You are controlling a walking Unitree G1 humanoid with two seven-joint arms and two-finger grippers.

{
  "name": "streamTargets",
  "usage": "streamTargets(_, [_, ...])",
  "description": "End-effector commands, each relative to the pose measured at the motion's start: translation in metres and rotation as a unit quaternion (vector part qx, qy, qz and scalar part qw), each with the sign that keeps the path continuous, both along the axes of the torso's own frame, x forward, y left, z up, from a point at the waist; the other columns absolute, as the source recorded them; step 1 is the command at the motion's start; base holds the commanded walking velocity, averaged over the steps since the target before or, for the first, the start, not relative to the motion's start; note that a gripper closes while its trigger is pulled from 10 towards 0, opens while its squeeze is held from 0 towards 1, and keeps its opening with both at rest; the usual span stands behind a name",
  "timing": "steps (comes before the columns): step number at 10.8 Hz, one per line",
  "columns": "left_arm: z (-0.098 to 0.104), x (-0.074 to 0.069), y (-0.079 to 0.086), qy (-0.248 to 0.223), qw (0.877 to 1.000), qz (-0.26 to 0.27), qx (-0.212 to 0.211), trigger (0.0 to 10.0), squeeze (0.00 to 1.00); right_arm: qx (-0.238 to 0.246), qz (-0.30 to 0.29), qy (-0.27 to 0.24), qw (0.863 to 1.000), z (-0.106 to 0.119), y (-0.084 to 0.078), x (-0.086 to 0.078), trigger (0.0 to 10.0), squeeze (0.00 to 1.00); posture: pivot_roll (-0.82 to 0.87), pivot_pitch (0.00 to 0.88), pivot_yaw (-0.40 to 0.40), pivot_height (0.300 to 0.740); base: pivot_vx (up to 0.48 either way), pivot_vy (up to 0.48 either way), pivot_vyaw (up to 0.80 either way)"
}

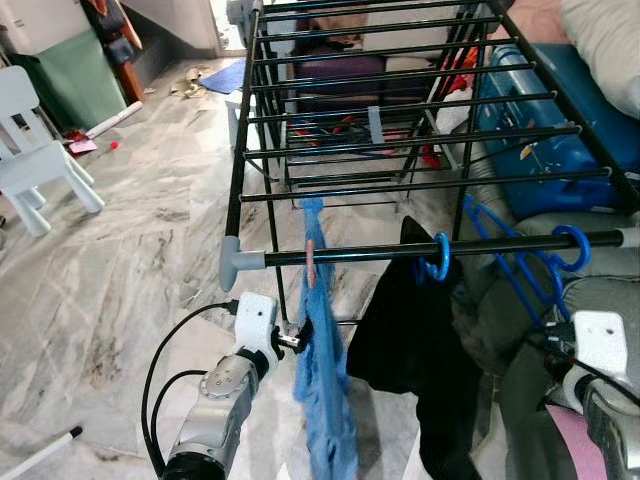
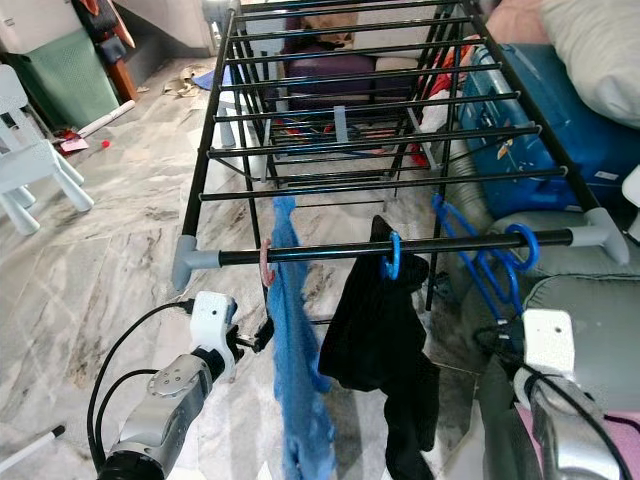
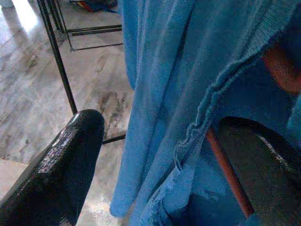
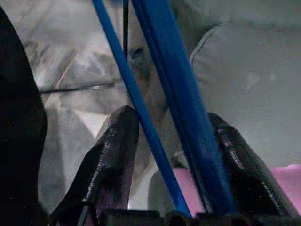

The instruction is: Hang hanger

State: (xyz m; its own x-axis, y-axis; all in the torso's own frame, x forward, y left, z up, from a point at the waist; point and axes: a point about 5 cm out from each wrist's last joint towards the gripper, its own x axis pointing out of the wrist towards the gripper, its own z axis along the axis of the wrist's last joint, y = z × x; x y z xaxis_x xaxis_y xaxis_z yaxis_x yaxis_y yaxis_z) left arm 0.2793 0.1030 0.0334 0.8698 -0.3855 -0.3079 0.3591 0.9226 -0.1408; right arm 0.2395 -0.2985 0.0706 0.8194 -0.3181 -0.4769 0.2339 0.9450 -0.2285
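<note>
Marble floor (image 1: 120, 230), black drying rack (image 1: 420, 130)

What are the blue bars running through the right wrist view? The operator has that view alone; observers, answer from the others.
Observer: They are part of a bare blue hanger; its hook sits over the front rail of the drying rack.
Operator: What else hangs on that rail?
Observer: A black garment on another blue hook, and a blue garment further toward the robot's left.
Operator: Where is the other arm?
Observer: The left gripper is open at the blue garment's edge, below the rail.
</note>
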Motion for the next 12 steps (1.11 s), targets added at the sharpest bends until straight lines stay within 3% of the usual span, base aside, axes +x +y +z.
streamTargets(1, [-0.005, -0.002, 0.005, 0.013, 1.000, 0.009, 0.007, 10.0, 0.00, -0.013, 0.006, -0.030, 0.999, 0.006, 0.010, 0.000, 10.0, 1.00, -0.17, 0.073, 0.048, 0.740, 0.000, 0.000, 0.00])
streamTargets(6, [-0.004, -0.005, 0.004, 0.021, 1.000, 0.001, -0.008, 10.0, 0.00, -0.043, -0.039, -0.125, 0.990, 0.022, 0.011, -0.029, 10.0, 1.00, -0.20, 0.110, 0.061, 0.740, 0.000, 0.000, 0.00])
streamTargets(11, [-0.001, -0.005, 0.005, 0.028, 1.000, -0.006, -0.009, 10.0, 0.00, 0.006, 0.028, -0.135, 0.990, 0.020, 0.037, -0.035, 10.0, 1.00, -0.20, 0.131, 0.064, 0.740, 0.000, 0.000, 0.00])
streamTargets(12, [0.000, -0.006, 0.006, 0.028, 1.000, -0.005, -0.010, 10.0, 0.00, -0.010, 0.046, -0.149, 0.988, 0.026, 0.040, -0.034, 10.0, 1.00, -0.20, 0.135, 0.061, 0.740, 0.000, 0.000, 0.00])
